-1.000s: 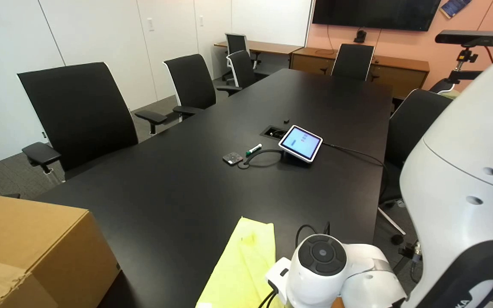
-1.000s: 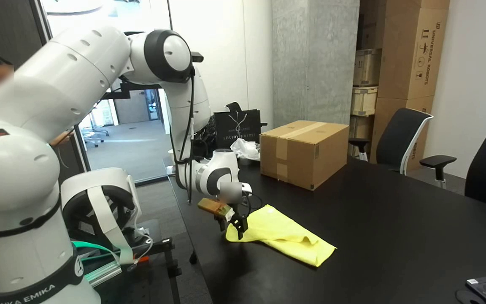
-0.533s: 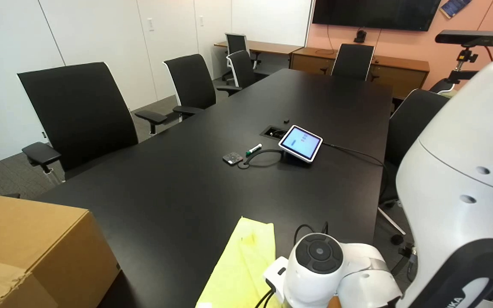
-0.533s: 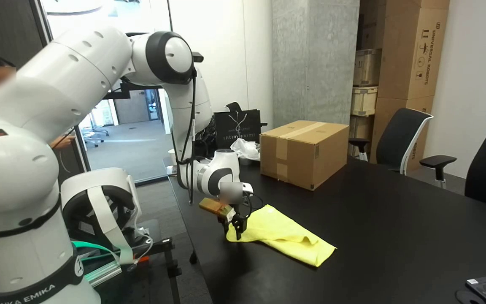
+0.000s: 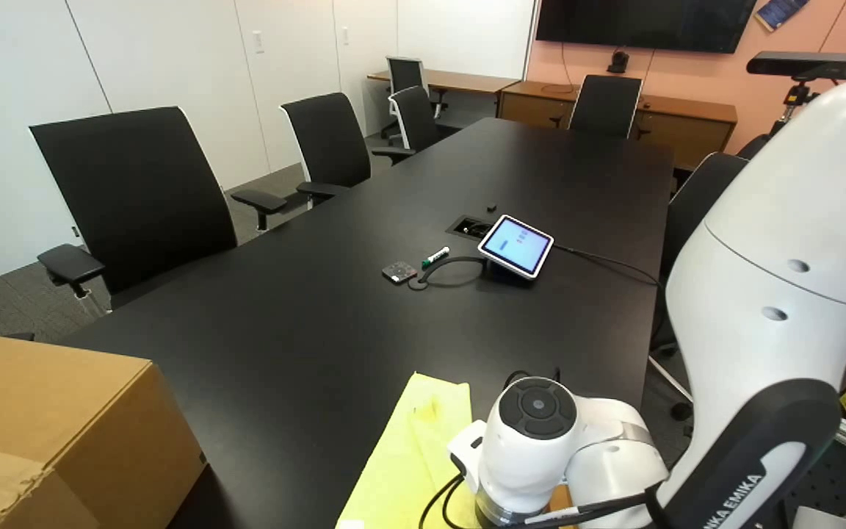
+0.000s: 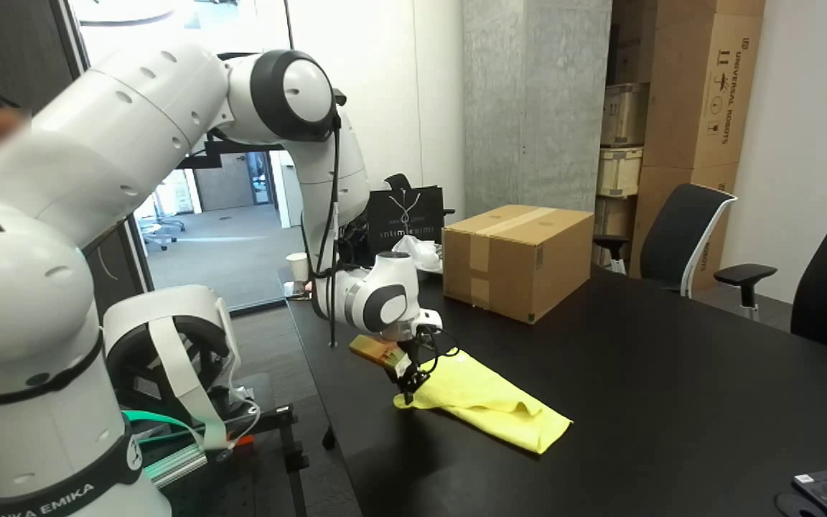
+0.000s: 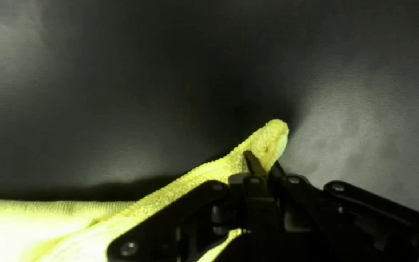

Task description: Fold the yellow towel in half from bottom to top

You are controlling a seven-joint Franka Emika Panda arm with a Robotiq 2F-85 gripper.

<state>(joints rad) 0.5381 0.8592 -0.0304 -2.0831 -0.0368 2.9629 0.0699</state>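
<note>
Claw [image 6: 408, 396] has shifted slightly right in an exterior view, and its jaws, apart before, have come together, pinching a corner of the towel [image 6: 482, 393]. The towel lies wrinkled on the table [image 6: 672, 402], lower centre of that frame, below the box [image 6: 489, 269]. In the wrist view the pinched tip sticks out right of centre.

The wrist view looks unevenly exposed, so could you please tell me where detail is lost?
Wrist view: yellow towel washed out nearly white at lower left, end effector almost black, glare on the table; both exterior views: towel clearly yellow.
</note>
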